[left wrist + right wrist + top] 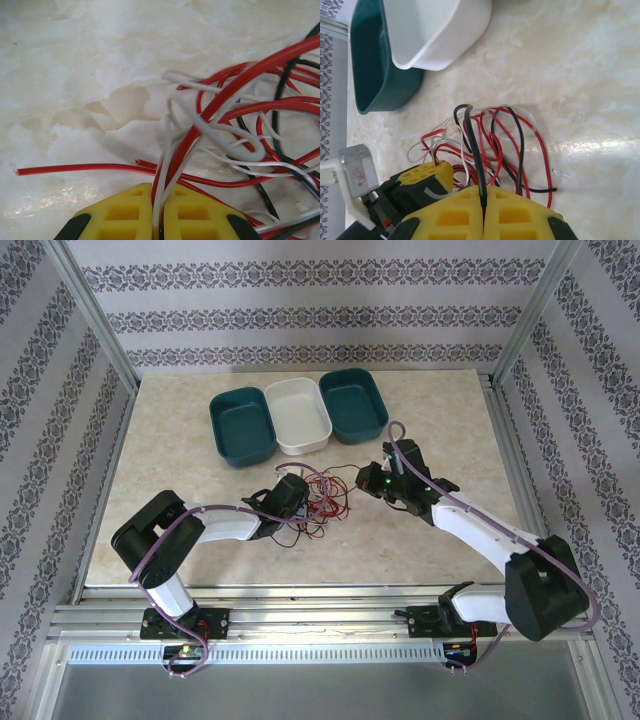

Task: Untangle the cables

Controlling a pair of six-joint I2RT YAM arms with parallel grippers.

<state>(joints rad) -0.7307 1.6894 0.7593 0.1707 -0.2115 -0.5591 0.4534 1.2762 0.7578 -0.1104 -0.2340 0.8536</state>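
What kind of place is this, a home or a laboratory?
Probably a robot test booth, not a home: the left arm and right arm are mounted on a metal rail, aluminium posts hold wallpapered panels, and plastic bins stand near the tangled cables.

The left arm [215,528] folds at its elbow and reaches low toward the right. The left gripper [160,192] has its yellow fingers [125,215] pressed together on white and red cables [165,160]. The right arm [480,530] stretches up and to the left. The right gripper [483,194] is clamped on a black cable [476,155]. The two grippers sit near each other, tips facing.
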